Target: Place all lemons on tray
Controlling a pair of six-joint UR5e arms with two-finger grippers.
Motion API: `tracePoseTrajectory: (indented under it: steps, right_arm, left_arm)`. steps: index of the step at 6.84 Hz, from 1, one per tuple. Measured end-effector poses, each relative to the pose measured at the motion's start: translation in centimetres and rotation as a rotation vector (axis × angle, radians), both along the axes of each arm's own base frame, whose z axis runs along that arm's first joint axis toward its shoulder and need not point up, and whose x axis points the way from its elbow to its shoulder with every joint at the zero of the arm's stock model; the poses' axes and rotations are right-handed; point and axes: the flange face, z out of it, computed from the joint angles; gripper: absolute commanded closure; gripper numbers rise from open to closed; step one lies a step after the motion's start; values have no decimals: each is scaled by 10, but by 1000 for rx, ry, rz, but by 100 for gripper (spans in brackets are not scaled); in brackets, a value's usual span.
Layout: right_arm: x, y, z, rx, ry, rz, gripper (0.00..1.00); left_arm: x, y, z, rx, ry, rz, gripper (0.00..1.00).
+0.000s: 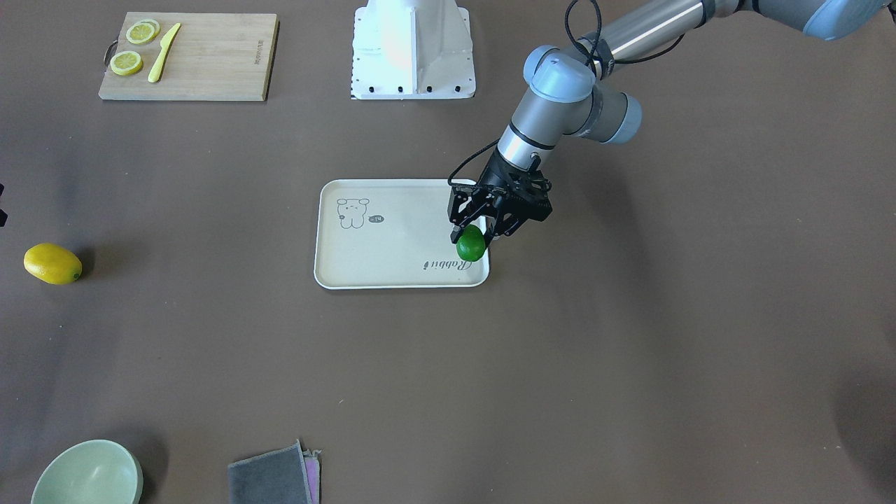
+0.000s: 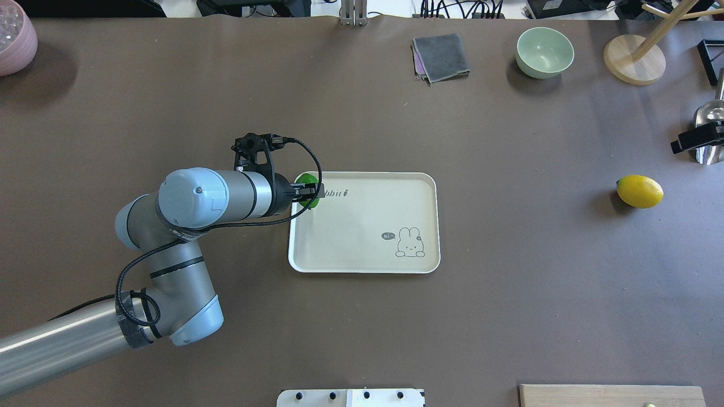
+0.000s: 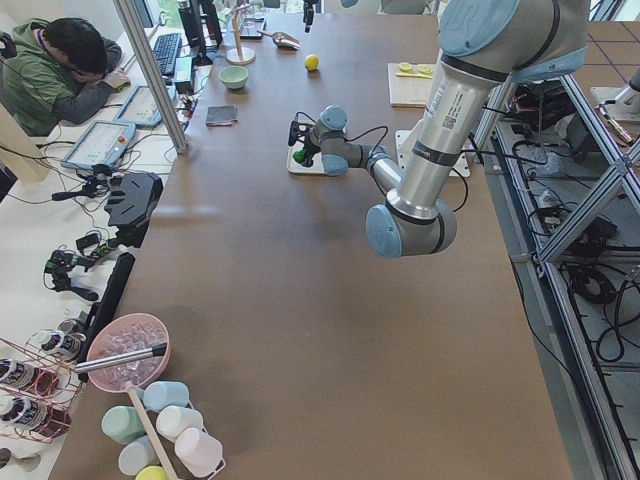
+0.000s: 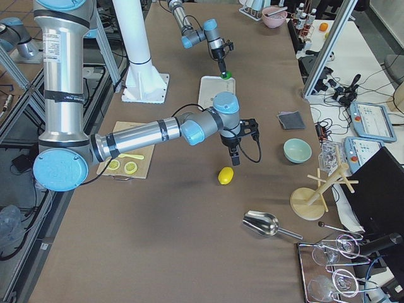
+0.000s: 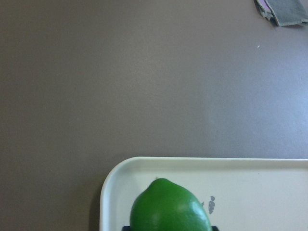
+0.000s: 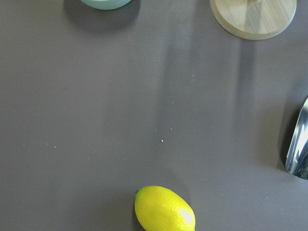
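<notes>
My left gripper is opening around the green lemon, low over the corner of the cream tray by the "Rabbit" script. The lemon also shows in the overhead view and the left wrist view, inside the tray's rim. The yellow lemon lies on the table, well off the tray toward the robot's right. My right gripper hovers just above it; it is open. The right wrist view shows the lemon but no fingers.
A wooden cutting board with lemon slices and a yellow knife sits near the robot's base. A green bowl, a grey cloth, a wooden stand and a metal scoop are near the yellow lemon.
</notes>
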Motion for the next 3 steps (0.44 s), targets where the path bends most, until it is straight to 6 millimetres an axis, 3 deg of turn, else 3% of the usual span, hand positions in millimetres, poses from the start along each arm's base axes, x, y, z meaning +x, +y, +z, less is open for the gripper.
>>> tracePoseTrajectory:
  steps: [2,3]
  right_arm:
    - [0,0,0,19,-1,-5,0]
    - [0,0,3,54,1,-18,1]
  left_arm:
    - [-20,-10,4,29,-13,-14,2]
    - [-49,-18,21,76,-52,3,2]
